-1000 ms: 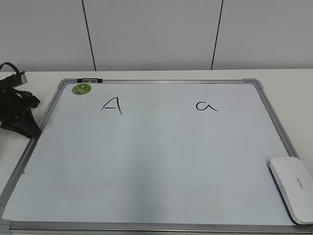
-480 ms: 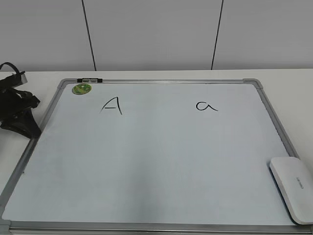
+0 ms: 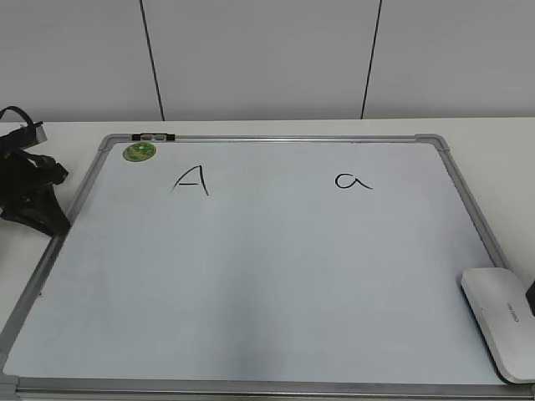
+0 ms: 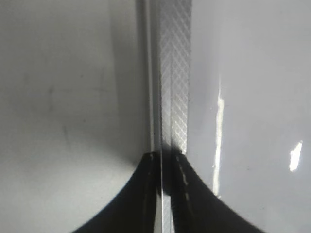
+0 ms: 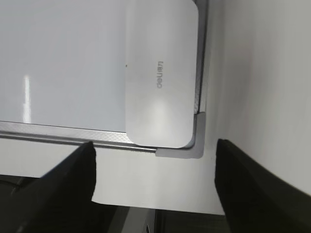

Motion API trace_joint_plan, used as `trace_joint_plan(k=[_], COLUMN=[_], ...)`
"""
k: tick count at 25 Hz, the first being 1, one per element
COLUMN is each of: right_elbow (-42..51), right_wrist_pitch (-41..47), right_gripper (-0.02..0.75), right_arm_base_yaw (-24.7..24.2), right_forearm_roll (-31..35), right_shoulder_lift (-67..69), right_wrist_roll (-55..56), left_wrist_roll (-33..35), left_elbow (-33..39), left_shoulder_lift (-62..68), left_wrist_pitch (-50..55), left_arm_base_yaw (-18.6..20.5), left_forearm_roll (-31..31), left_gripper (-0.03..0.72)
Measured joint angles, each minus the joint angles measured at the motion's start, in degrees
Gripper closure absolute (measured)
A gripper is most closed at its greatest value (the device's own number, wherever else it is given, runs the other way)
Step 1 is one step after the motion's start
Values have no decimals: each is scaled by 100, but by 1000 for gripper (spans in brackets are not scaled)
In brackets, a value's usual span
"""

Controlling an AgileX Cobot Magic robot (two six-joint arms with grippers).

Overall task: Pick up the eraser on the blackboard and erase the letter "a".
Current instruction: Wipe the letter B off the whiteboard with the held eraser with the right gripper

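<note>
The blackboard [image 3: 276,276] lies flat on the table. A small letter "a" [image 3: 352,180] is written at its upper right and a capital "A" [image 3: 191,179] at its upper left. The white eraser [image 3: 500,322] lies on the board's near right corner. In the right wrist view the eraser [image 5: 160,82] lies just ahead of my right gripper [image 5: 154,145], which is wide open and empty. Only a dark edge of the right gripper [image 3: 530,296] shows in the exterior view. My left gripper [image 3: 33,196] rests by the board's left edge, with its jaws [image 4: 165,156] together over the frame.
A round green sticker [image 3: 140,152] and a small black clip [image 3: 154,135] sit at the board's top left. The board's grey corner piece [image 5: 197,145] lies just under the eraser. The table's front edge [image 5: 155,206] shows below it. A white panelled wall stands behind.
A dark edge of my right gripper has come into the exterior view at the right, beside the eraser. The left arm, the eraser and the board have not moved.
</note>
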Motion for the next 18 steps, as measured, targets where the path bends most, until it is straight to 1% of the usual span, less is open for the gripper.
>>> trace_joint_plan(k=[3,6,12,18], right_elbow=[-9,-7,-34,-92], right_wrist_pitch=[-179,-360,-799,-1061], right_gripper=[174,173,106,96], right_arm_base_yaw=[180,202,215,225], right_forearm_roll=[-175,-260,-264,-243], right_shoulder_lift=[395,714,1299,1960], right_wrist_roll=[206,269,296,296], left_wrist_roll=[0,0,0,0], left_elbow=[0,0,0,0], left_shoulder_lift=[0,0,0,0], left_wrist_pitch=[0,0,0,0], left_arm_base_yaw=[0,0,0,0], left_forearm_roll=[0,0,0,12], left_gripper=[648,648,648,648])
